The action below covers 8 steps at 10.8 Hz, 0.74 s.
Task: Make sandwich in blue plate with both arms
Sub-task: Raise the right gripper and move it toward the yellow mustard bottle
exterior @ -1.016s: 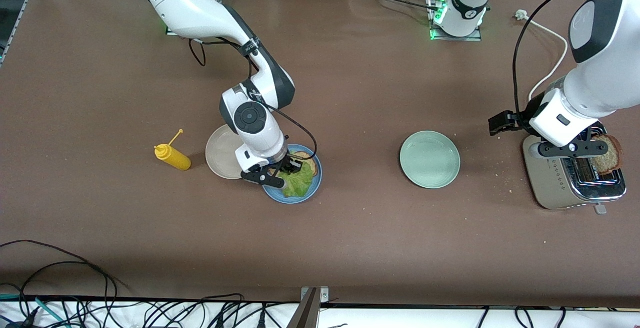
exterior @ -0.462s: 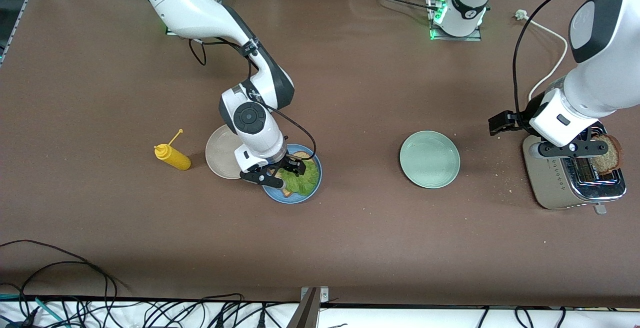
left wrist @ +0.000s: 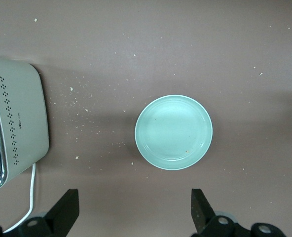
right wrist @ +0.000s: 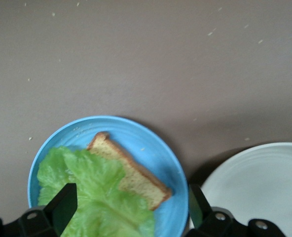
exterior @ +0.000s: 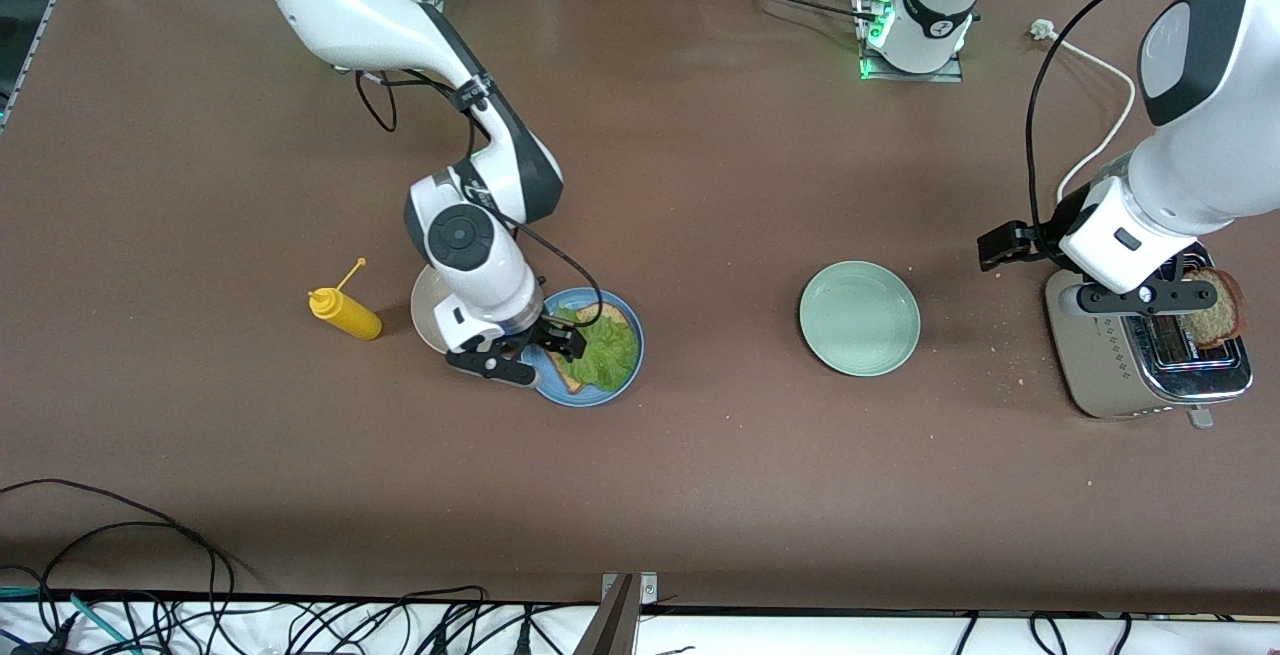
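Sandwich-making stands half done: the right gripper [exterior: 545, 347] hangs with its fingers spread wide and empty over the edge of the blue plate [exterior: 622, 375] that faces the beige plate [exterior: 430, 307]. On the blue plate lies one bread slice [exterior: 570, 375] with a ruffled lettuce leaf [exterior: 605, 350] on top of it, covering most of it. The beige plate sits just beside the blue one, toward the right arm's end of the table, and a yellow squeeze bottle [exterior: 345, 312] lies near it, farther toward that end. The left gripper [left wrist: 133, 207] is also spread and empty, up above the toaster [exterior: 1140, 365], which holds a second bread slice [exterior: 1215, 305]. Between toaster and blue plate rests a pale mint-green plate [exterior: 859, 318].
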Tool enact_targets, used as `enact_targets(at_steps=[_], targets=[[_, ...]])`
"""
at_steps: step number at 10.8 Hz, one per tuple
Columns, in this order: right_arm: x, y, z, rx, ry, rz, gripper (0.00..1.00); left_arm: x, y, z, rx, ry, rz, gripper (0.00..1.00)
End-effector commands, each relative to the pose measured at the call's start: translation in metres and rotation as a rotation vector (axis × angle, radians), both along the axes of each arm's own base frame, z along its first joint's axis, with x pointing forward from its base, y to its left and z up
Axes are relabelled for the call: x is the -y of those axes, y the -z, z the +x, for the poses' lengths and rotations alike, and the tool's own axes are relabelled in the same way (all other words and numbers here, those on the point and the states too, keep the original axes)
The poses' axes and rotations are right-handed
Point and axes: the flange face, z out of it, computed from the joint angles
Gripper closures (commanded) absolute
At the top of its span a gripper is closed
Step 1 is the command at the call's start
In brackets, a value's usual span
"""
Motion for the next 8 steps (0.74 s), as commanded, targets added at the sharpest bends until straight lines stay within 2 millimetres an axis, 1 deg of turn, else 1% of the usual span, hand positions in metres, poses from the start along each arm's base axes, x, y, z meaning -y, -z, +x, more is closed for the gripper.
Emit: enact_targets(at_steps=[1, 2, 4, 5, 6, 7, 8], targets=[[0.04, -0.037, -0.007, -0.027, -0.075, -0.031, 0.0, -0.001, -0.007, 0.001, 0.011, -0.005, -0.016, 0.0], [0.056, -0.049, -0.007, -0.043, -0.103, -0.043, 0.0, -0.002, -0.006, 0.001, 0.009, -0.007, -0.017, 0.0], [0.093, -0.084, -0.01, -0.076, -0.184, -0.047, 0.0, -0.001, -0.006, 0.001, 0.009, -0.005, -0.017, 0.0], [0.111, -0.097, -0.012, -0.102, -0.227, -0.05, 0.0, -0.002, -0.007, 0.001, 0.011, -0.007, -0.018, 0.0], [0.131, -0.108, -0.013, -0.118, -0.264, -0.055, 0.0, -0.002, -0.006, 0.001, 0.009, -0.007, -0.017, 0.0], [0.143, -0.117, -0.015, -0.119, -0.317, -0.058, 0.0, -0.002, -0.006, 0.001, 0.009, -0.007, -0.017, 0.0], [0.162, -0.122, -0.019, -0.119, -0.372, -0.06, 0.0, -0.002, -0.006, 0.001, 0.009, -0.007, -0.017, 0.0]])
